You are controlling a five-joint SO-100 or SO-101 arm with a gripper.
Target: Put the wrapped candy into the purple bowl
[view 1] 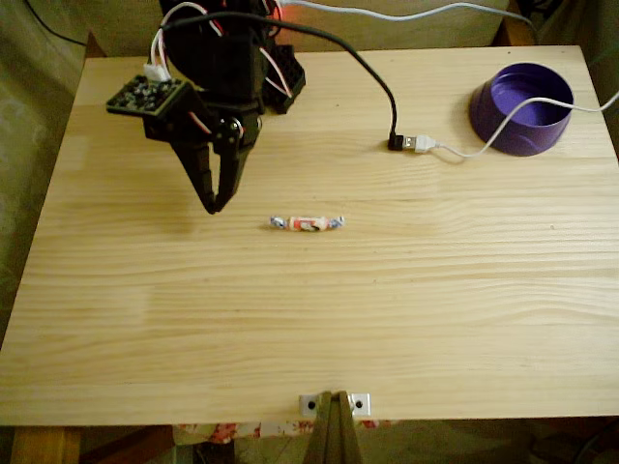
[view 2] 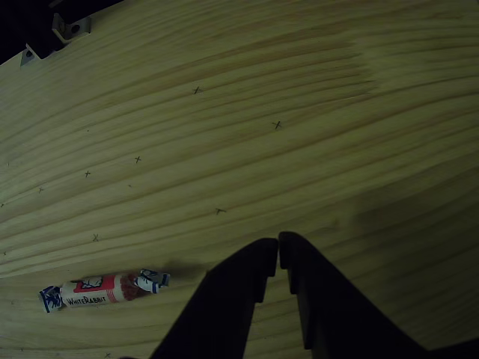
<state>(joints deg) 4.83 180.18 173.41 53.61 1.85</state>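
Hanging above bare wood, the black gripper (view 1: pixel 214 205) points down with its fingertips pressed together on nothing, seen clenched in the other view (view 2: pixel 278 247) too. Clear of the tips, the wrapped candy (view 1: pixel 307 223) lies flat on the pine table (view 1: pixel 319 329) at the gripper's 3 o'clock in the fixed view, and at 8 o'clock in the other view (view 2: pixel 103 289). Toward 2 o'clock, near the far right corner, sits the purple bowl (view 1: pixel 522 108), a white cable (view 1: pixel 488 145) draped across its rim and running to a USB plug (view 1: pixel 419 143).

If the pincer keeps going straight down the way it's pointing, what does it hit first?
Probably bare wooden table: the shut pincer points down beside the wrapped candy, not over it, though depth is unclear.
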